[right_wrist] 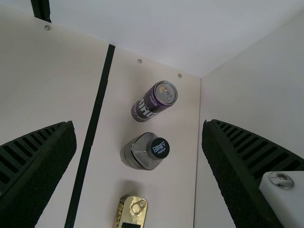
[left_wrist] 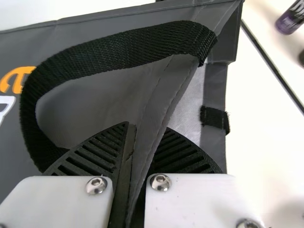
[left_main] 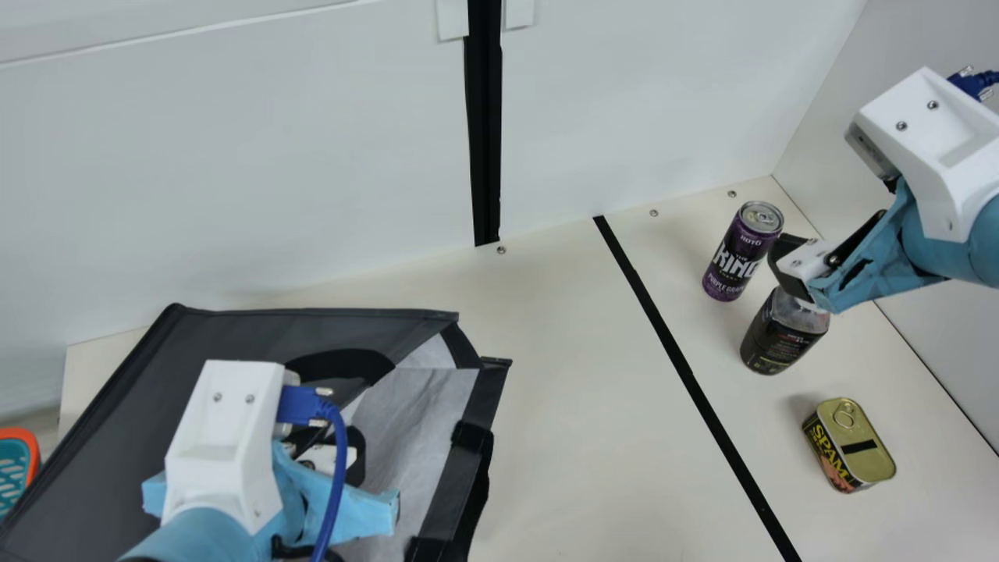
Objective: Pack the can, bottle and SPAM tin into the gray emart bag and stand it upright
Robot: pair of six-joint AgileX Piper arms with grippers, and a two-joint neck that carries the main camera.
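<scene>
"Item one, left gripper (left_main: pixel 351 457)?"

"Lower left of the main view. Fingers (left_wrist: pixel 97 154) clenched on a fold of gray rim (left_wrist: pixel 154 128), pressed close either side of it."

"The bag itself?"

"Gray emart bag (left_main: pixel 101 429), one, lower left of the frame, on the cream surface (left_main: pixel 577 453). Pale lining (left_main: pixel 414 414) showing at its mouth. Black webbing handle (left_wrist: pixel 118 45), looped, upper middle of the left wrist view."

"Item two, right gripper (left_main: pixel 790 264)?"

"Right side of the main view, above the bottle. Fingers (right_wrist: pixel 40 166) released and spread wide, nothing held."

"And the goods?"

"Three, right side of the frame, all on the surface. Purple can (left_main: pixel 730 269), one, upright, highest of the three. Dark-labelled bottle (left_main: pixel 780 336), one, black cap (right_wrist: pixel 158 148), upright, just below the can. SPAM tin (left_main: pixel 866 449), one, gold lid with pull ring (left_main: pixel 844 414), lower right."

"Between those and the bag?"

"Black strip (left_main: pixel 679 363), running aslant along the surface."
</scene>
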